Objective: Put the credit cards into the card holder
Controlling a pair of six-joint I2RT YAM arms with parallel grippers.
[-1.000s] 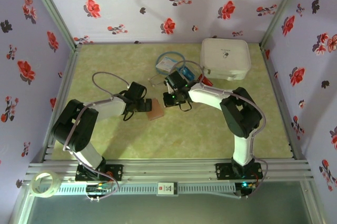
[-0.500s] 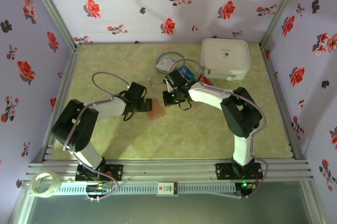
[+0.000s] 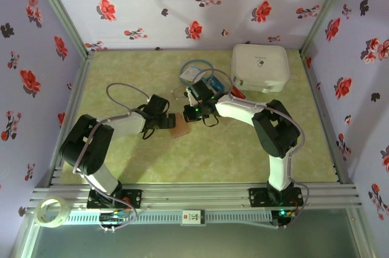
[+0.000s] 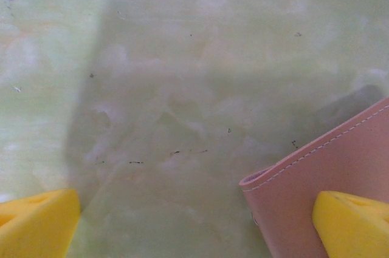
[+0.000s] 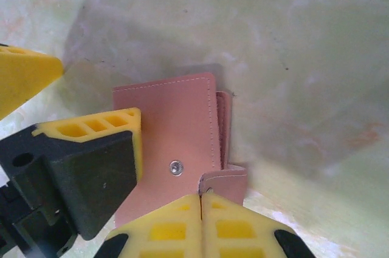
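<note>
Left gripper (image 4: pixel 194 226): spread wide, one side over holder's corner.
Card holder (image 5: pixel 176 130): on table (image 3: pixel 121 76), between both grippers; judged light, soft, floppy; best taken by flap or stitched edge.
Right gripper (image 5: pixel 201 198): pressed together, pinching flap corner.

Pink-tan card holder (image 5: pixel 182 142) with pale stitching, yellow fingers (image 5: pixel 173 230), green-marbled table (image 4: pixel 182 57) — lilac walls (image 3: pixel 182 3), red flowers.

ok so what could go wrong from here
The right gripper is shut on just the flap edge of the pinkish-tan leather card holder; so thin a pinch may slip. The open left gripper has one finger over the holder and one off it, so the holder may lift or drag instead of opening.
</note>
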